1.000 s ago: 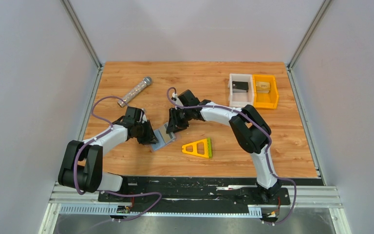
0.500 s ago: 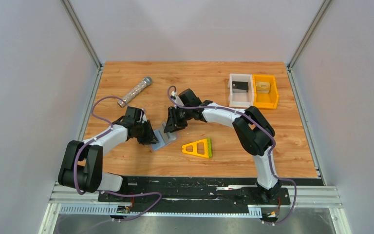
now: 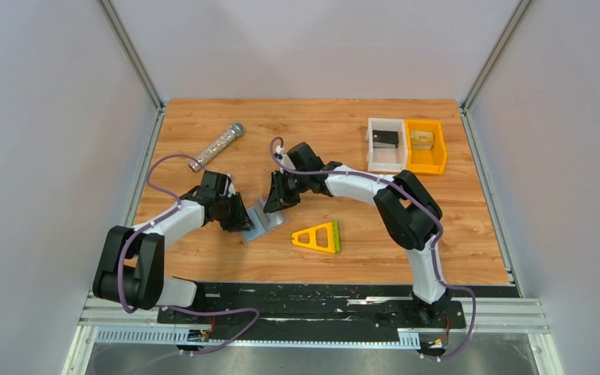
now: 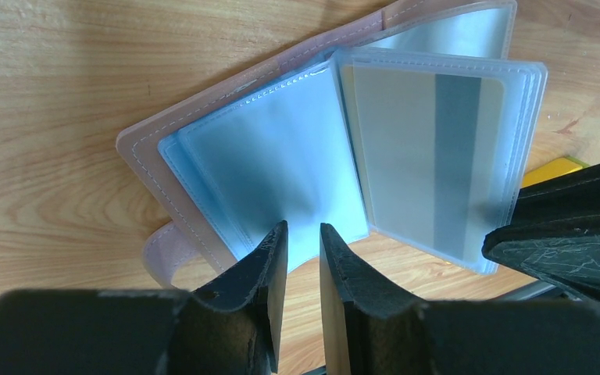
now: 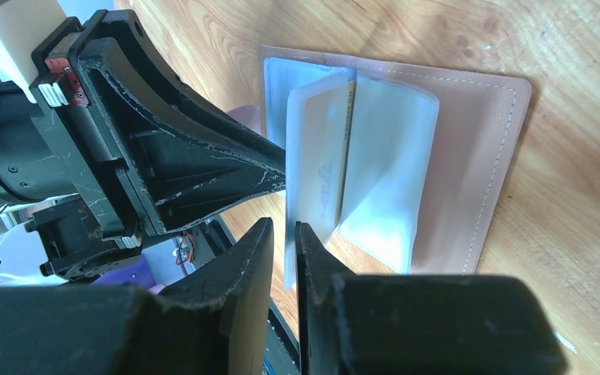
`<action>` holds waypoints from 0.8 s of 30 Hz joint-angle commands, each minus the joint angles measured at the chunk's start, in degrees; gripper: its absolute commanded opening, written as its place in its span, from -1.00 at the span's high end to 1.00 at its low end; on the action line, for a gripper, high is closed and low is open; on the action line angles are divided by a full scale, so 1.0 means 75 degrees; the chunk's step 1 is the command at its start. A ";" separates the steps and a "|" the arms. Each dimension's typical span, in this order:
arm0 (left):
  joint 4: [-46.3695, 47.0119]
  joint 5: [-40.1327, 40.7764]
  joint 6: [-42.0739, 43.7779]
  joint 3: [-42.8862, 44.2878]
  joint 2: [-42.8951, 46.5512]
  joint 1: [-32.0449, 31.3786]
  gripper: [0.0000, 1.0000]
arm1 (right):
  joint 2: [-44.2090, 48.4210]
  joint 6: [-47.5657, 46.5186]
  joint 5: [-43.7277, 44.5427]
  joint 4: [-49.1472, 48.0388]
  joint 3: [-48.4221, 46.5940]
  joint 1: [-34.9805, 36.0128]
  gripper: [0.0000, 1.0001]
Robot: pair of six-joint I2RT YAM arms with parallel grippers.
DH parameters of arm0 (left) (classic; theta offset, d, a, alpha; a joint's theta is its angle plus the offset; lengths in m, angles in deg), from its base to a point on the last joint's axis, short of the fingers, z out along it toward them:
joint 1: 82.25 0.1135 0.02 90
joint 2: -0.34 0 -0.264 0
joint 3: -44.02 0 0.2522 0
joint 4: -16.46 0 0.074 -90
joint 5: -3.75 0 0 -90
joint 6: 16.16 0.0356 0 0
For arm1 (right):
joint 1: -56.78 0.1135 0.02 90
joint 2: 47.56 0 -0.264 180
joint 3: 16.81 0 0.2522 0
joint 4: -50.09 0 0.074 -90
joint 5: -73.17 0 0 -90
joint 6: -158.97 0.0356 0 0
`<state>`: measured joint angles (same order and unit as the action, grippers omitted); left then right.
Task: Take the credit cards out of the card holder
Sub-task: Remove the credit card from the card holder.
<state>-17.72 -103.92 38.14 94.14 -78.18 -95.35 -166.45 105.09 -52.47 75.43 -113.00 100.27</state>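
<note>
Pinkish card holder (image 4: pixel 203 133) lies open on the tabletop (image 3: pixel 453 226); left jaws press down on its blue sleeves, right jaws close on a raised sleeve.

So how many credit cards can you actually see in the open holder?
1: a tan card with a dark stripe, inside a clear sleeve of the pink-covered card holder on the wooden table. Sleeves behind may hide more.

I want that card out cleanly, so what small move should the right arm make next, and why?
Probably pull the right claw gently back, away from the card holder. Its jaws look nearly shut on the edge of the raised sleeve holding the credit card, while the left claw pins the other sleeves down.
</note>
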 commanded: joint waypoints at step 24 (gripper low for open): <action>-0.0205 0.0220 -0.0021 0.0084 0.0197 0.0013 0.38 | -0.0118 0.0235 -0.0313 -0.0487 -0.0105 0.0096 0.70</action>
<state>-17.87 -103.68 38.03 94.14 -78.07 -95.35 -166.52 106.62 -54.46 73.22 -113.00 100.33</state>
